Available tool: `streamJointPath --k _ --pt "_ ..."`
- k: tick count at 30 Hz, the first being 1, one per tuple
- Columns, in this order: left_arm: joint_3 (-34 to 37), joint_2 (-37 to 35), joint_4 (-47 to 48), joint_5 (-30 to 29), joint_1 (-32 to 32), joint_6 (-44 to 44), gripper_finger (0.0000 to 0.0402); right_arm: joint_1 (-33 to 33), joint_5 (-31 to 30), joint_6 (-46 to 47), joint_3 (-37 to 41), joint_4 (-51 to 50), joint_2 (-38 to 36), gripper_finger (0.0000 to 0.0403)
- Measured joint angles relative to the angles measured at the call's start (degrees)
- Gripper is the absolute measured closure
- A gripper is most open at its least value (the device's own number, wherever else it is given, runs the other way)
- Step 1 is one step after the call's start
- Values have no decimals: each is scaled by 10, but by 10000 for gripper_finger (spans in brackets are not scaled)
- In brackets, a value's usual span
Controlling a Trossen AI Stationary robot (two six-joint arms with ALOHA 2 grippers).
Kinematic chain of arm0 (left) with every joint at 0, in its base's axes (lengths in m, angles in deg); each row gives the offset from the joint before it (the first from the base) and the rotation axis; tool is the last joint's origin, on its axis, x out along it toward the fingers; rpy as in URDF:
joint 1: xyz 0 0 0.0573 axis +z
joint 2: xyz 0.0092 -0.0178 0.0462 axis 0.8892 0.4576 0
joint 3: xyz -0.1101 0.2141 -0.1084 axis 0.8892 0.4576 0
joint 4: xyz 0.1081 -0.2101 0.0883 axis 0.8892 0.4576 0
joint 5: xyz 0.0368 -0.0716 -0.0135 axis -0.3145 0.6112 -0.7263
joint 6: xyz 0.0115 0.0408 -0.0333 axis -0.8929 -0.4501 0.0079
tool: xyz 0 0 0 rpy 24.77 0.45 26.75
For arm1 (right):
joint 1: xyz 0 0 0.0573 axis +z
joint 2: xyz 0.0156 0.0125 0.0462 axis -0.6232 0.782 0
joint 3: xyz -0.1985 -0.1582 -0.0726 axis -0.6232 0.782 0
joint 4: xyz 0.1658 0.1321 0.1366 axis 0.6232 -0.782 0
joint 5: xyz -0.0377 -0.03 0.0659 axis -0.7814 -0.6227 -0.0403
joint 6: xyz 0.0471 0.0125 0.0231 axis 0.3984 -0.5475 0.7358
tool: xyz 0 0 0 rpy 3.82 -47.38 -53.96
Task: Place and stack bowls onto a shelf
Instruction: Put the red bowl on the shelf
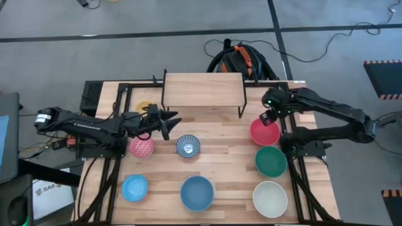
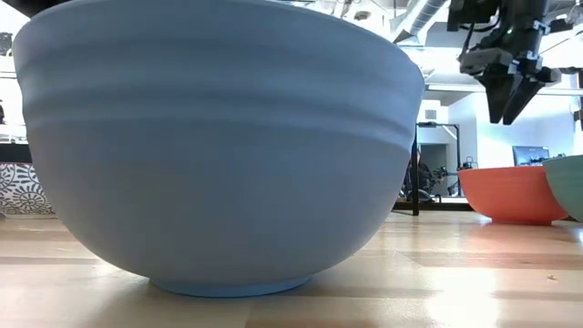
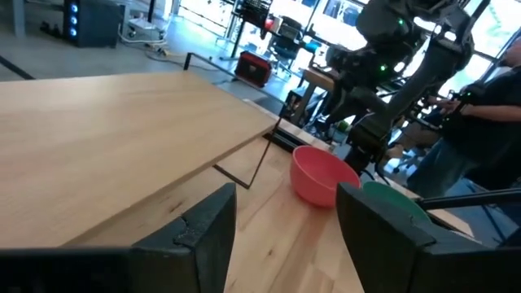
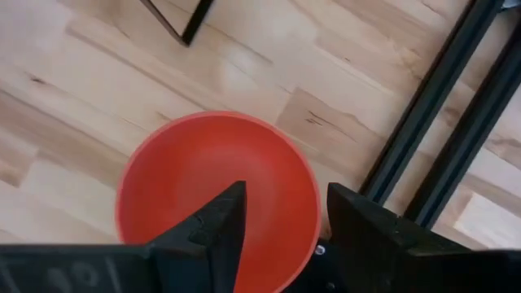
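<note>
The shelf (image 1: 204, 90) stands at the table's far middle with nothing on its board. My right gripper (image 1: 267, 118) is open and hovers above the red bowl (image 1: 265, 132). In its wrist view (image 4: 281, 216) the bowl's rim (image 4: 313, 195) lies below the gap between the fingers, and the low view shows the gripper (image 2: 506, 114) well above the red bowl (image 2: 510, 193). My left gripper (image 1: 171, 120) is open and empty, just near of the shelf's left part, between the yellow bowl (image 1: 145, 107) and the blue-white patterned bowl (image 1: 188, 146). The pink bowl (image 1: 142, 146) sits below my left arm.
The green bowl (image 1: 271, 161), the cream white bowl (image 1: 270, 198), the large blue bowl (image 1: 197, 193) and the light blue bowl (image 1: 134, 188) stand along the near and right parts of the table. Black frame rails (image 4: 440, 106) run beside the red bowl. A person (image 3: 480, 122) is off the right side of the table.
</note>
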Motion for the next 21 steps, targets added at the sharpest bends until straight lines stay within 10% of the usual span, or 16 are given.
streamJointPath --k 21 --pt "0 124 -120 -11 -29 12 208 -89 22 -41 75 32 7 203"
